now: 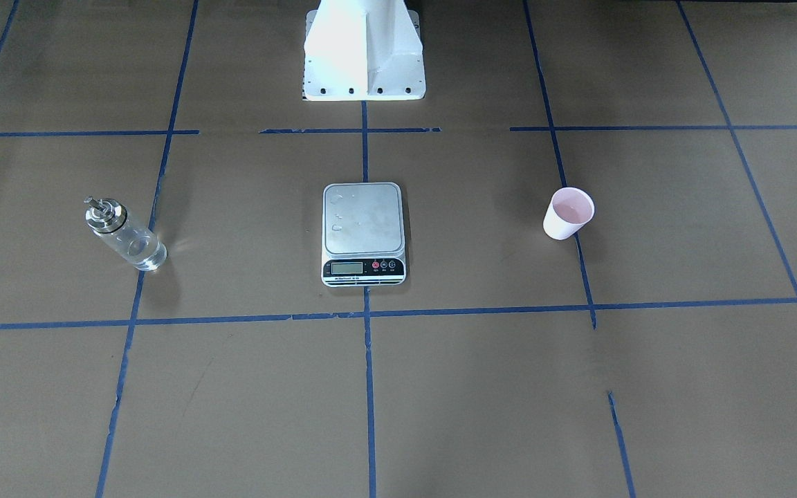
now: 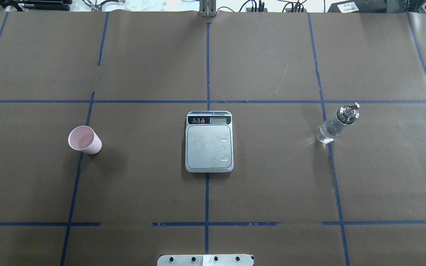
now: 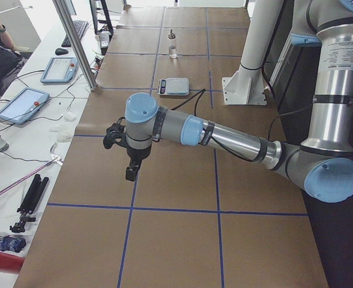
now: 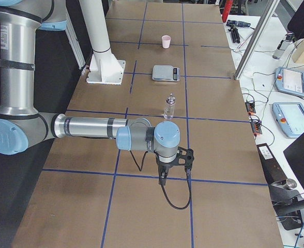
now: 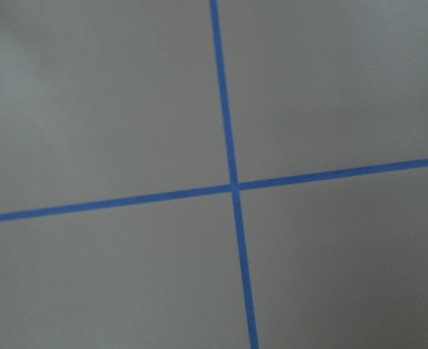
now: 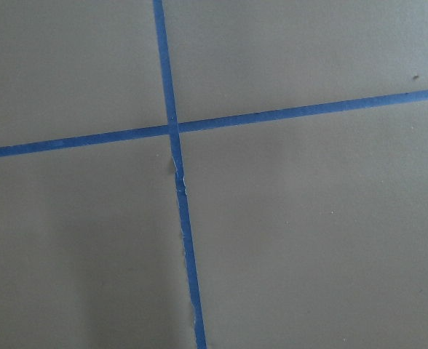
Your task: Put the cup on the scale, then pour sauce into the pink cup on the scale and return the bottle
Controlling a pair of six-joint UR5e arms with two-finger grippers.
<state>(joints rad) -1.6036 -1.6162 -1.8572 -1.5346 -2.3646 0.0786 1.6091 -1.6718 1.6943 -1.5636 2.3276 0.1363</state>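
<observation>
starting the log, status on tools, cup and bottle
Left tool and right tool hang over table ends, state unclear. Cup on table, not on scale. Bottle upright on table. Drops on scale platform.

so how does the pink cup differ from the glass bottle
The pink cup is opaque and open-topped; the glass bottle is clear and metal-capped. The cup is shorter than the bottle. The cup stands on the robot's left of the scale, the bottle on its right. Both stand upright, off it.

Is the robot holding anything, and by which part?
Nothing is held: the cup, bottle and scale each stand alone, untouched.
</observation>
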